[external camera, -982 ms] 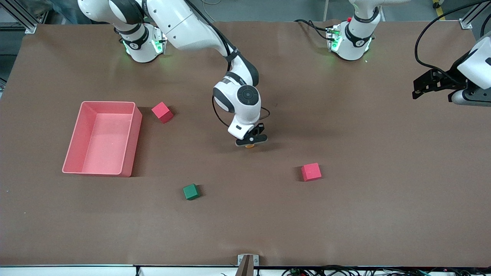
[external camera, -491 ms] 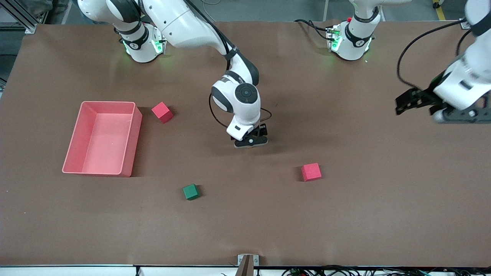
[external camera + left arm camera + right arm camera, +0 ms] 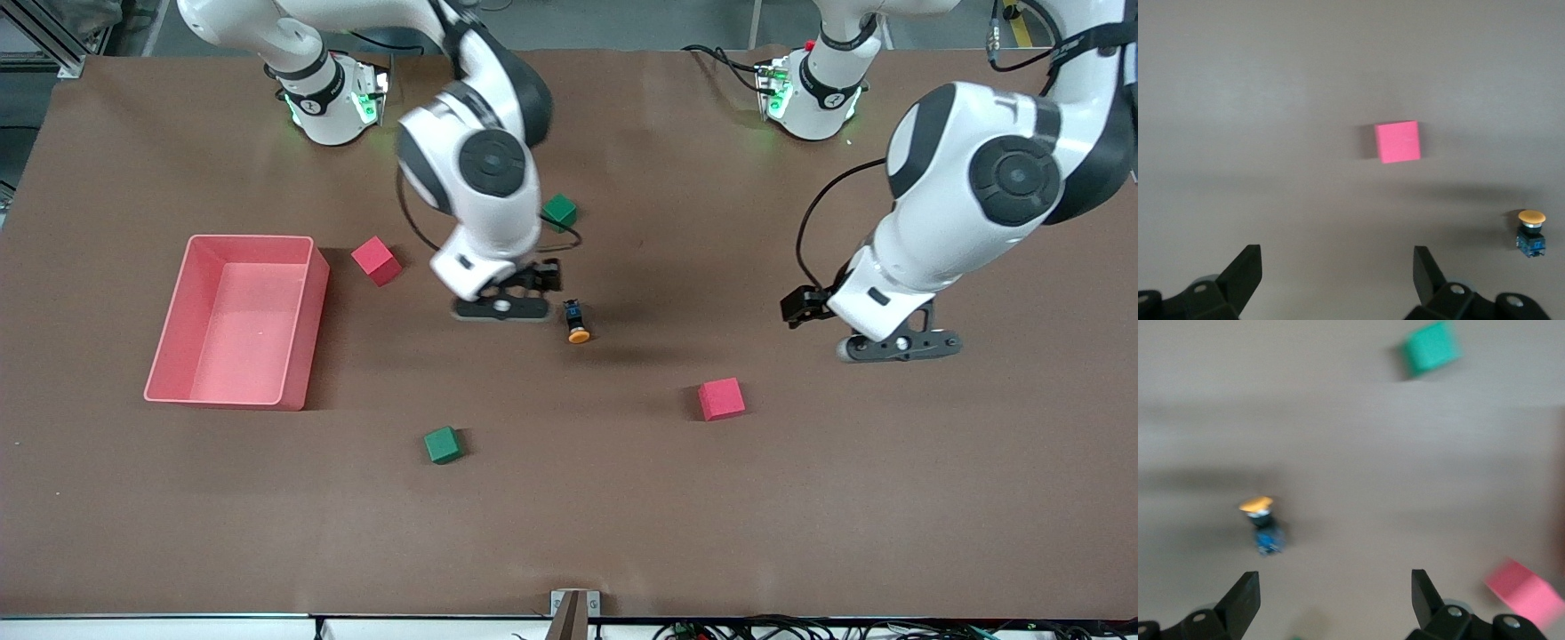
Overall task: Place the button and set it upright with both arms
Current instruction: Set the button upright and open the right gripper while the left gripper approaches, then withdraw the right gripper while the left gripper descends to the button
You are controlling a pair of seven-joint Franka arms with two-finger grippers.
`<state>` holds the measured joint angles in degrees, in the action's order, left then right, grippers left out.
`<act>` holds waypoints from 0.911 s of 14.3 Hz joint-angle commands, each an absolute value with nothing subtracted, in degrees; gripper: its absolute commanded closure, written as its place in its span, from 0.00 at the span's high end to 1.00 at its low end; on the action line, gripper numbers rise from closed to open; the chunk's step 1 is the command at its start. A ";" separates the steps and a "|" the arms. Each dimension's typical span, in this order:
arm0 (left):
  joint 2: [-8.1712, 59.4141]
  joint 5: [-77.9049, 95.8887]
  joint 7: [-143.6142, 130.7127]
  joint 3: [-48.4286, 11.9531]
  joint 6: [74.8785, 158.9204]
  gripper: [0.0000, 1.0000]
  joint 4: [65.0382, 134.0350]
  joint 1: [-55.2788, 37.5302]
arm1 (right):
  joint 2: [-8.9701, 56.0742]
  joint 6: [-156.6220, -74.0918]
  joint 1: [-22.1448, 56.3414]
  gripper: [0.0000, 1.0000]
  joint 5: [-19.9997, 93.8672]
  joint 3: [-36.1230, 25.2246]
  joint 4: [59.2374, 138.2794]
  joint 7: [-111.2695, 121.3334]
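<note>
The button [image 3: 578, 323] now lies on its side on the tabletop [image 3: 800, 498], released by the right end effector [image 3: 500, 308], which has risen just beside it with fingers apart and empty. The left end effector [image 3: 900, 345] (fingers also apart, empty) has swung in over the tabletop near a red cube [image 3: 721, 398]. A green cube [image 3: 559, 212], earlier hidden by the right arm, now shows.

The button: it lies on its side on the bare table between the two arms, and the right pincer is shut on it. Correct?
Not quite. The button does lie on its side on the bare table between the arms, but the right pincer is open and holds nothing; it hangs beside the button, toward the right arm's end. The front view shows the gap, and the right wrist view shows the button clear of the open jaws.
</note>
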<state>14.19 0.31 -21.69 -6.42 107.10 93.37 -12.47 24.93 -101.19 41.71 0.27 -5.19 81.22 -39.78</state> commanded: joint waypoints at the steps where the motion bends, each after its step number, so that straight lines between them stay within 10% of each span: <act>1: 15.81 0.53 -29.50 -7.29 112.83 1.00 95.61 -16.24 | 17.16 -94.33 35.71 1.00 0.09 -4.57 84.11 -38.59; 13: 33.02 -1.83 -53.08 -6.68 132.63 1.00 97.93 -36.73 | 2.03 -86.04 6.79 1.00 0.18 -4.57 85.43 -8.20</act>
<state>29.23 0.03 -51.80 -7.41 132.57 101.51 -34.73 5.04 -85.36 10.75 0.17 -5.86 82.43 -13.15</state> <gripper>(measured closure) 0.000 0.000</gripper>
